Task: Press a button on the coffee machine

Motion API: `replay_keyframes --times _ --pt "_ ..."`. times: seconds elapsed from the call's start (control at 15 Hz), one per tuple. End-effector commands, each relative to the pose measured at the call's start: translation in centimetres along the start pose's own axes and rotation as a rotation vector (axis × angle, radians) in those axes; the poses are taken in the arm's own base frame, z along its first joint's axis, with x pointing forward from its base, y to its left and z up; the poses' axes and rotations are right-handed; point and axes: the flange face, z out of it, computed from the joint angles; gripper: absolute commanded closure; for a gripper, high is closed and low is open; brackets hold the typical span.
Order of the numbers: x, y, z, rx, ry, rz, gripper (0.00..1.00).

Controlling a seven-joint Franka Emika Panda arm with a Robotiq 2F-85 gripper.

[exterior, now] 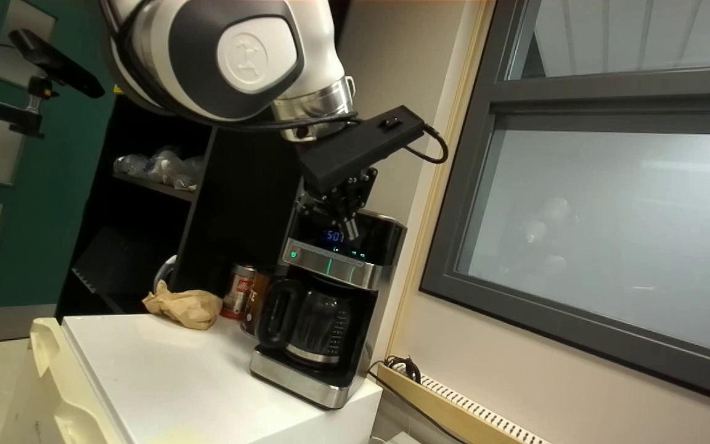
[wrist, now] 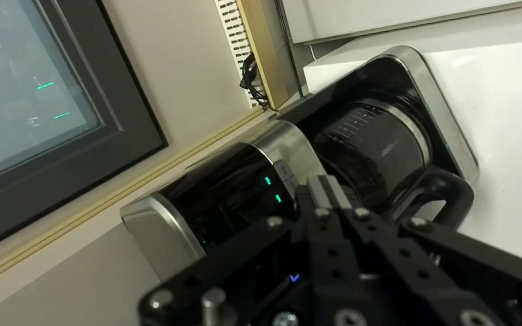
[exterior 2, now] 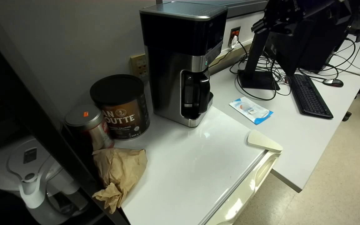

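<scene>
On the white surface (exterior 2: 183,168), the coffee machine (exterior 2: 172,68) stands upright, front toward the desk (exterior 2: 297,140); my gripper's jaws are together.

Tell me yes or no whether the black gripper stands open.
No, in the wrist view the black gripper has its silver fingertips closed together.

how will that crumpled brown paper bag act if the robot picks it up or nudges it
The crumpled brown paper bag is probably floppy, judging by its many creases. Its thin-looking paper suggests it's light, though any contents are hidden. Its irregular, scrunched shape makes rolling unlikely.
</scene>
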Motion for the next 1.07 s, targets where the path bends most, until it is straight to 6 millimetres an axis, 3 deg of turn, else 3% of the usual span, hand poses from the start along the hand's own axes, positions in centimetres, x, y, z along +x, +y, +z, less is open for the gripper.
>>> replay_keyframes --times 0.0,0.53,1.0 --pt "-0.8 0.8 1.6 -0.021 0.018 0.008 1.00" --pt "-1.2 0.7 4.8 -0.005 0.028 0.049 1.00" --pt "0.4 0.9 7.4 0.012 0.060 0.081 1.00"
